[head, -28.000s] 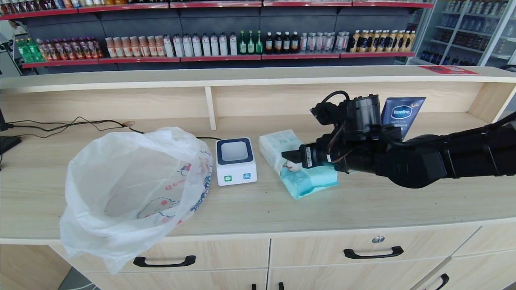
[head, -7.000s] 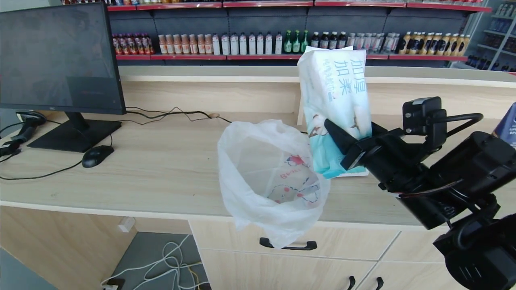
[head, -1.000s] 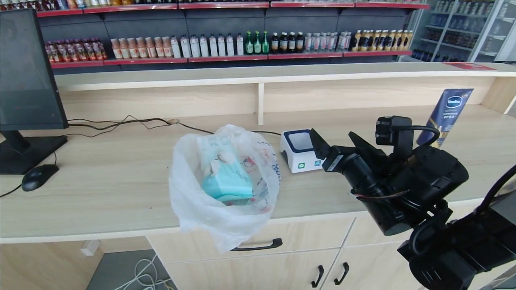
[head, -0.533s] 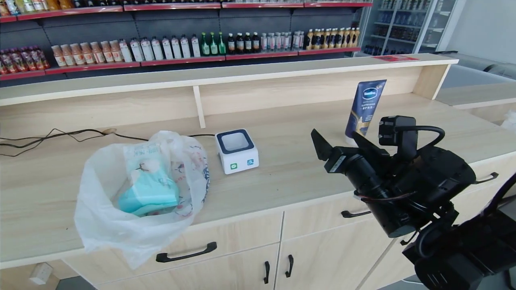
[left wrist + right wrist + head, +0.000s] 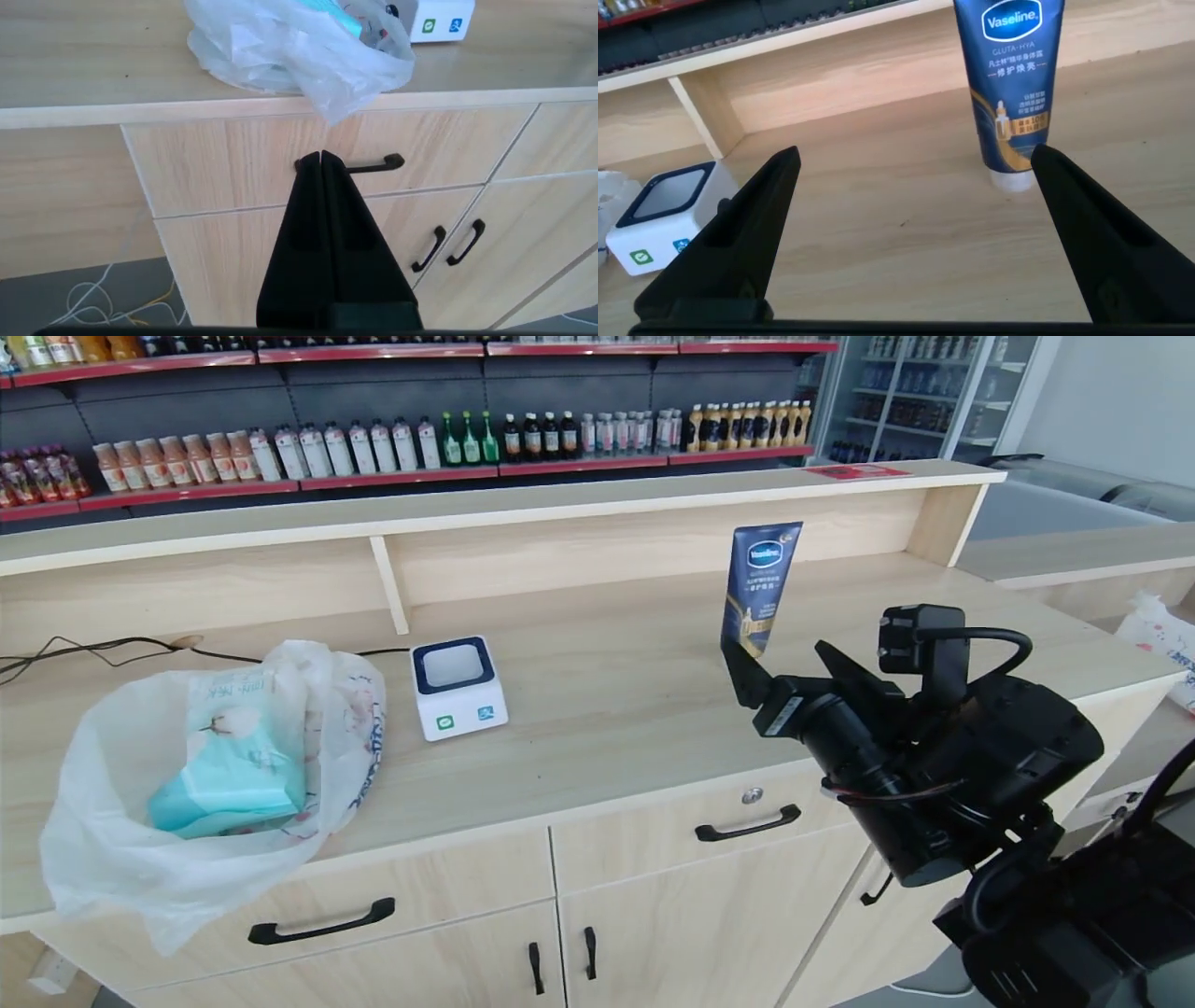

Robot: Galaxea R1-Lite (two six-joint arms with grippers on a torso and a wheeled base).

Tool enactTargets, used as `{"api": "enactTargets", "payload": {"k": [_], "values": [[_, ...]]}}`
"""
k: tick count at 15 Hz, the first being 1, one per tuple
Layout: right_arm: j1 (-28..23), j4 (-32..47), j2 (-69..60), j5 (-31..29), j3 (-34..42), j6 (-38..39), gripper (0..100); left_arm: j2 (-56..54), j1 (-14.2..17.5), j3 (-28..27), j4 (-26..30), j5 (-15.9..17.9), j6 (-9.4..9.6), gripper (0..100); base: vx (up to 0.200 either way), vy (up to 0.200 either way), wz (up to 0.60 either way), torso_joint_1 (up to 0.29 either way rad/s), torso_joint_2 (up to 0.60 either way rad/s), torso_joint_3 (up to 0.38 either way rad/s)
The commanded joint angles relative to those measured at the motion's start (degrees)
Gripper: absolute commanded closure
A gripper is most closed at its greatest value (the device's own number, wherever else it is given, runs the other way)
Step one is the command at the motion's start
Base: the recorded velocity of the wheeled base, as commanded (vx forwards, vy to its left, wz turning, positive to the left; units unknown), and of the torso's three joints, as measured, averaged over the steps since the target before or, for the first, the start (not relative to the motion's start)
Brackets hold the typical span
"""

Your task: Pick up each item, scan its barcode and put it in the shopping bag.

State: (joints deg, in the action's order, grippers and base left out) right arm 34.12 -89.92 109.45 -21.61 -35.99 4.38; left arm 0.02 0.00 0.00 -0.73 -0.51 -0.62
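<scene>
Where the table (image 5: 635,728) runs toward the robot's left, the white plastic shopping bag (image 5: 103,859) slumps with its mouth open and its lower folds spilling over the front edge above a drawer. The teal-and-white tissue pack (image 5: 233,775) lies tilted inside it, one end leaning up against the bag's far wall. Just to the right of the bag, and apart from it, the small white scanner (image 5: 457,686) sits on the table with its dark-framed window facing up. Well to the right of the scanner, the dark blue tube (image 5: 758,583) stands upright on its cap, near the raised back ledge of the table. The right tool (image 5: 782,661) is held above the table's front edge with its two black fingers spread wide and nothing between them. It points toward the tube, which the right wrist view frames between the fingers but farther off and untouched. The left tool (image 5: 320,187) hangs lower, in front of the cabinet below the bag. Its fingers are pressed flat together with no gap, and their tips line up with a black drawer handle (image 5: 364,165) behind them.
</scene>
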Motion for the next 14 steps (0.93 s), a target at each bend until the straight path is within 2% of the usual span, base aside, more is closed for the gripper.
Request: {"api": "enactTargets", "payload": {"k": [1,8,10,14], "values": [[-0.02,-0.08,-0.02,-0.01,-0.05,0.02,0,0.06,0.0,0.0,-0.06,-0.02,0.01,100,0.0,-0.2,0.0,0.007,0.01,0.002],[-0.02,-0.08,-0.11,-0.1,0.04,0.02,0,0.06,0.0,0.0,-0.06,-0.02,0.01,100,0.0,-0.2,0.0,0.002,0.0,0.002],[-0.02,-0.08,-0.02,-0.1,0.13,0.02,0,0.06,0.0,0.0,-0.06,-0.02,-0.08,100,0.2,-0.2,0.0,0.002,0.0,0.002],[-0.02,-0.08,-0.11,-0.1,0.22,0.02,0,0.06,0.0,0.0,-0.06,-0.02,-0.08,100,0.2,-0.2,0.6,-0.003,0.0,0.006]]}}
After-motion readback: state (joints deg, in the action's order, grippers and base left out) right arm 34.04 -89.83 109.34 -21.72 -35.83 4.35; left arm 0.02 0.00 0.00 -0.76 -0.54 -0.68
